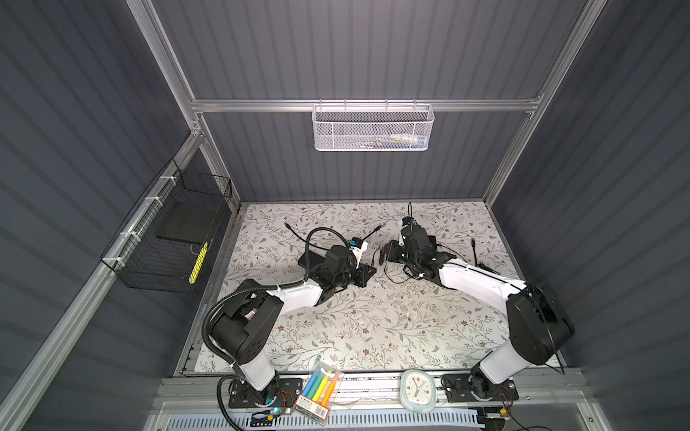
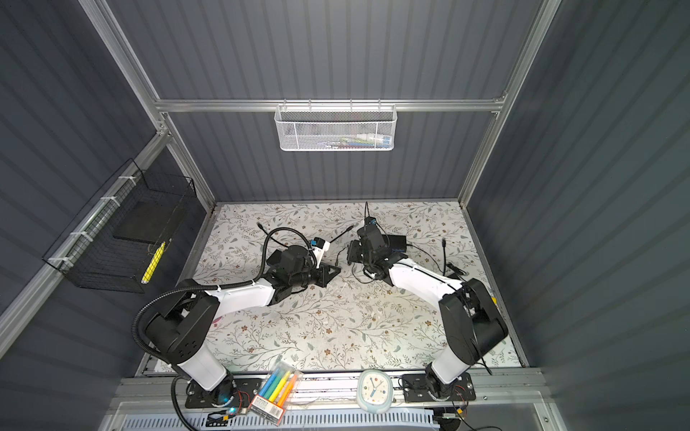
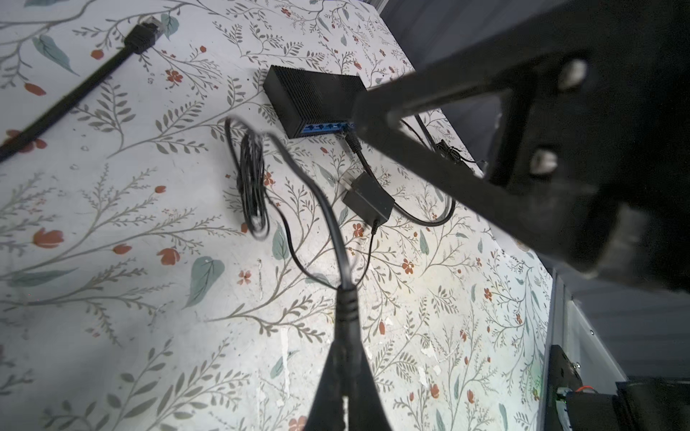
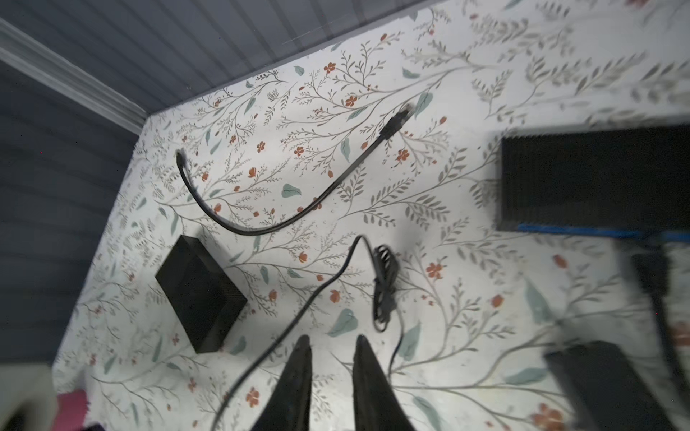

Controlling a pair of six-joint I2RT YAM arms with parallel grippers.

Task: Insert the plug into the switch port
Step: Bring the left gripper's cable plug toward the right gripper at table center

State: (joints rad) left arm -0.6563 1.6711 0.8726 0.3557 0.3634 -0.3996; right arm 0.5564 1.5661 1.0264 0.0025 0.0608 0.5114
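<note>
- My left fingers are pressed together, pinching the black moulded barrel plug on its thin black lead. The plug is held up off the white floral tabletop.
- The plug's long axis runs in line with my fingers. The ribbed strain-relief end and the lead stick out forward. The mating tip is hidden in the pinch, so I can't tell which way it faces.
- The target is the black ribbed box switch with a blue port strip. It lies flat on the tabletop, ahead of my left fingers and well apart, blue face turned roughly my way.
- In between, the bundled black cable coil sits off to one side of that line. The black power adapter lies near the line, just short of the port face. One lead looks already seated at the strip's end.
- My right fingers are spread a little, nothing between them, hovering over the tabletop.
- In both top views my right arm is the one nearer the switch, but the left has the plug.
- Judgement: the move turns on squaring the plug axis to the blue face. If the tip points back into my fingers, I'd need a regrasp or handover first.
</note>
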